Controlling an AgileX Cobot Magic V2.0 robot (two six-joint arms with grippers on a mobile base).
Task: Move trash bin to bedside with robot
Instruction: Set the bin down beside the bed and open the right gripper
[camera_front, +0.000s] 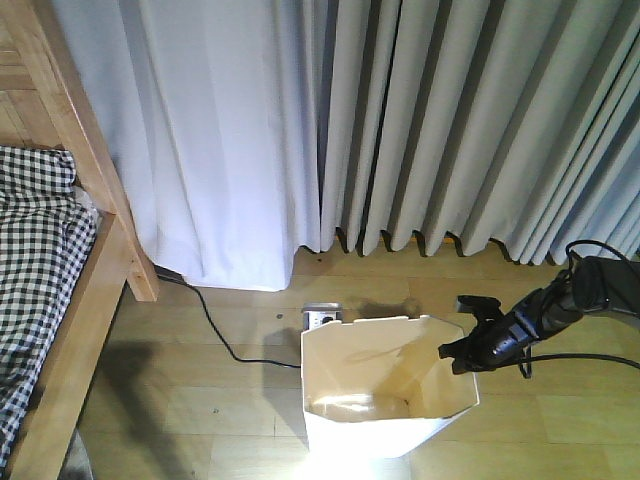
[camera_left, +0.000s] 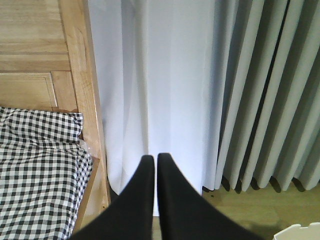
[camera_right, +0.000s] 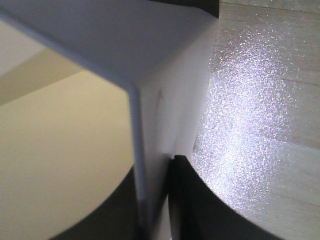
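No lettering, label, brand mark or number can be read anywhere in my three views. The white trash bin (camera_front: 385, 400) at lower centre of the front view carries no print I can make out, and the small grey box (camera_front: 322, 317) on the floor just behind it is too small to read.

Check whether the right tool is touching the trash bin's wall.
Touching. In the right wrist view the right tool has a finger on each side of the trash bin wall, pinching the thin rim; the front view shows it at the bin's right edge.
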